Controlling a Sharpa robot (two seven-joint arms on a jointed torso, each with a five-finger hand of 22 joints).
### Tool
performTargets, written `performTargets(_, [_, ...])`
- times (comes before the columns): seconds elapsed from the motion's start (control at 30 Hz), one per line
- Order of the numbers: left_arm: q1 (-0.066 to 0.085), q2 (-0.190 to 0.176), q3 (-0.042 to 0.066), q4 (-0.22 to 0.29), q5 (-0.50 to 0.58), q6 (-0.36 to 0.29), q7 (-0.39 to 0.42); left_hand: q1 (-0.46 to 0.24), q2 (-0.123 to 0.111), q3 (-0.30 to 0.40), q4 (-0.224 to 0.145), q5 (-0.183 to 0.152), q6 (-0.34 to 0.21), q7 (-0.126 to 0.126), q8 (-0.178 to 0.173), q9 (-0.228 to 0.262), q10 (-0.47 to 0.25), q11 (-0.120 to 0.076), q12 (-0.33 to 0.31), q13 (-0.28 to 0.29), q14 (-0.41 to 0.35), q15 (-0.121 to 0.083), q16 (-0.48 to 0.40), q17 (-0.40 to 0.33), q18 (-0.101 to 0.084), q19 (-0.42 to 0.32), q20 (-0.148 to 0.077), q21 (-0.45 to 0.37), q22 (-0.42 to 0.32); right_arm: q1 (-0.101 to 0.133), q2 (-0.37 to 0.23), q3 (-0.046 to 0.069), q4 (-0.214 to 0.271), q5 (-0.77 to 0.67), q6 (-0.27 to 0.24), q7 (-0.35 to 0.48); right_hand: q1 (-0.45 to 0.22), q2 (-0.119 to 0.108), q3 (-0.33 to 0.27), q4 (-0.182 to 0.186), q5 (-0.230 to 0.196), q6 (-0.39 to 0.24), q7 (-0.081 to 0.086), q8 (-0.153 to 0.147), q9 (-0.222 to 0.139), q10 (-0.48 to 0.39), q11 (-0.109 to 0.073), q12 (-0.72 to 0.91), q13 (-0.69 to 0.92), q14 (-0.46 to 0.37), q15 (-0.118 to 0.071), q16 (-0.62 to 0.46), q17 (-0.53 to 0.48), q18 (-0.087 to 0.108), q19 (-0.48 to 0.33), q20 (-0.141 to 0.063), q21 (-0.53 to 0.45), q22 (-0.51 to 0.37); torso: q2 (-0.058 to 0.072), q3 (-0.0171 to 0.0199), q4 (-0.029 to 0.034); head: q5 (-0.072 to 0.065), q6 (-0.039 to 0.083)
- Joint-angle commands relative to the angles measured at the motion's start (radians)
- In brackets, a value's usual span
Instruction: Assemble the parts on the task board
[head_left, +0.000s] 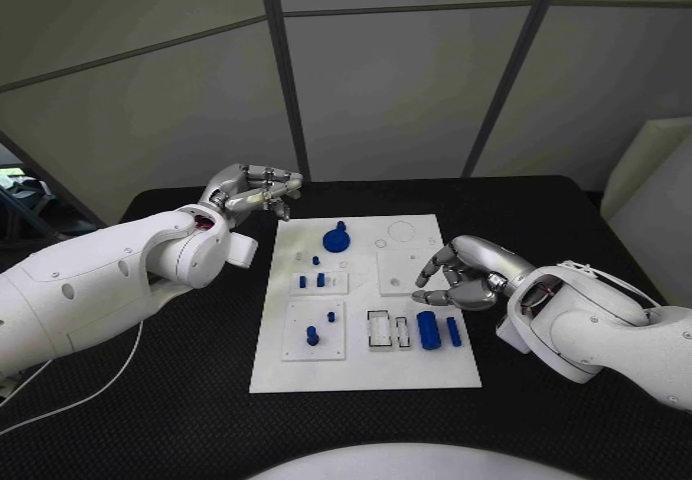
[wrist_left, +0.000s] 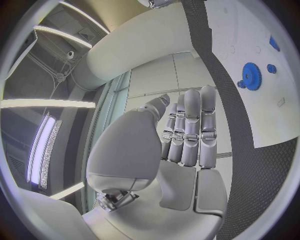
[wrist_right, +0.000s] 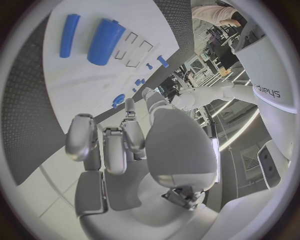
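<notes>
White and rectangular, the task board (head_left: 368, 375) lies in the middle of a black counter (head_left: 173, 410) in the head view. A blue gear (head_left: 336, 240) sits near the board's far edge, a little toward the robot's left. Small blue pegs (head_left: 312, 282) stand on a raised tile in the middle of the board, and more blue pegs (head_left: 315, 336) on another tile closer to the robot. On the near right part of the board, a thick blue cylinder (head_left: 427, 328) lies beside a thinner blue rod (head_left: 453, 332), next to 2 rectangular slots (head_left: 379, 329). The left hand (head_left: 257, 190) hangs above the counter just off the board's far left corner, with its fingers bent and nothing in them. The right hand (head_left: 462, 275) hovers over the board's right edge, just beyond the cylinder and rod, its fingers curled inward and holding nothing.

From the left wrist, the left hand (wrist_left: 184, 135) shows its fingers nearly straight and close together, empty. Beyond the fingertips lies the black counter (wrist_left: 250, 175), then the white board (wrist_left: 250, 115) with the blue gear (wrist_left: 251, 76) on it.

From the right wrist, the right hand (wrist_right: 119, 150) shows its fingers (wrist_right: 82, 136) folded down toward the palm, gripping nothing. Past them the board (wrist_right: 69, 85) carries the thick blue cylinder (wrist_right: 105, 42) and the thinner blue rod (wrist_right: 69, 35) lying side by side, apart from the hand. The slots (wrist_right: 134, 47) and several small blue pegs (wrist_right: 139, 81) lie farther along the board.
</notes>
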Motion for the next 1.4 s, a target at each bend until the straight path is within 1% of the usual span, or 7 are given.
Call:
performTargets(0.03, [-0.001,-0.005,0.0,0.006,0.003,0.01,0.006,0.004,0.005,-0.005,-0.001,0.001,-0.007,-0.003,0.004,0.0,-0.007,0.002,0.003,0.001,0.005,0.0,-0.006,-0.001,-0.012,0.005,0.001,-0.006,-0.001,-0.001,-0.021,0.0,0.011,-0.026,0.003,-0.115,-0.019,0.001,-0.034,0.024,-0.007,-0.013,-0.001,0.009,0.013,0.011,0.0,0.036,0.041,0.086,0.01,0.011,0.155,-0.01,0.012,0.001,0.009,0.012,-0.002,0.003,-0.008,-0.014,0.0])
performTargets(0.13, [-0.002,-0.009,-0.001,0.01,0.003,0.01,0.006,0.004,0.005,-0.005,-0.001,0.001,-0.007,-0.003,0.004,0.0,-0.007,0.002,0.003,0.001,0.005,0.0,-0.006,-0.001,-0.012,0.005,0.001,-0.006,-0.001,-0.004,-0.038,-0.002,0.021,-0.063,0.015,-0.164,-0.023,0.005,-0.093,0.071,-0.012,-0.026,-0.002,0.024,0.04,0.017,0.001,0.066,0.077,0.09,0.009,0.024,0.18,-0.014,0.022,0.003,0.021,0.031,-0.003,0.0035,-0.011,-0.017,-0.004])
performTargets(0.2, [-0.003,-0.009,-0.001,0.012,0.003,0.01,0.006,0.004,0.006,-0.005,-0.001,0.001,-0.006,-0.003,0.005,0.0,-0.007,0.002,0.004,0.001,0.005,0.0,-0.006,-0.001,-0.012,0.005,0.001,-0.006,-0.001,-0.008,-0.042,-0.003,0.024,-0.08,0.025,-0.192,-0.016,0.008,-0.136,0.107,-0.01,-0.036,0.0,0.035,0.061,0.016,0.001,0.073,0.089,0.091,0.01,0.029,0.19,-0.015,0.026,0.003,0.026,0.039,-0.002,0.0026,-0.0088,-0.02,-0.008])
performTargets(0.4, [-0.004,-0.01,-0.001,0.019,0.003,0.01,0.007,0.004,0.006,-0.005,-0.001,0.001,-0.006,-0.003,0.005,0.0,-0.007,0.002,0.004,0.001,0.005,0.0,-0.006,-0.001,-0.012,0.005,0.001,-0.006,-0.001,-0.048,-0.031,-0.006,0.025,-0.106,0.05,-0.243,0.001,0.013,-0.163,0.105,-0.011,-0.045,-0.001,0.044,0.079,0.017,0.002,0.078,0.098,0.095,0.012,0.037,0.207,-0.018,0.033,0.004,0.034,0.053,-0.001,0.0009,-0.0026,-0.022,-0.013])
performTargets(0.5, [-0.005,-0.012,-0.001,0.021,0.003,0.01,0.007,0.004,0.006,-0.005,-0.001,0.001,-0.006,-0.003,0.005,0.0,-0.007,0.002,0.004,0.001,0.005,0.0,-0.006,-0.001,-0.012,0.005,0.001,-0.006,-0.001,-0.063,-0.017,-0.006,0.018,-0.11,0.057,-0.254,0.004,0.012,-0.166,0.105,-0.013,-0.047,0.0,0.045,0.081,0.016,0.002,0.076,0.097,0.095,0.012,0.038,0.208,-0.018,0.033,0.004,0.034,0.053,-0.001,0.0028,-0.0063,-0.018,-0.016])
performTargets(0.7, [-0.005,-0.015,-0.001,0.024,0.003,0.009,0.008,0.004,0.006,-0.005,0.0,0.001,-0.006,-0.004,0.005,0.0,-0.007,0.002,0.005,0.002,0.005,0.0,-0.006,-0.001,-0.012,0.006,0.001,-0.006,-0.001,-0.095,0.013,-0.006,0.004,-0.119,0.055,-0.259,0.005,0.013,-0.169,0.106,-0.013,-0.048,0.0,0.046,0.083,0.015,0.002,0.075,0.097,0.095,0.012,0.038,0.208,-0.018,0.033,0.004,0.034,0.053,-0.001,0.0005,-0.0064,-0.019,-0.02])
performTargets(1.4, [-0.007,-0.019,-0.001,0.027,0.003,0.009,0.008,0.004,0.006,-0.005,0.0,0.001,-0.006,-0.004,0.005,0.0,-0.007,0.002,0.005,0.002,0.005,0.0,-0.006,-0.001,-0.012,0.006,0.001,-0.006,-0.001,-0.146,0.107,-0.006,-0.068,-0.115,0.079,-0.279,0.012,0.04,-0.183,0.106,-0.002,-0.05,-0.003,0.061,0.105,0.013,0.0,0.072,0.099,0.095,0.011,0.039,0.21,-0.018,0.034,0.004,0.036,0.057,-0.001,0.0004,-0.0041,0.004,-0.029])
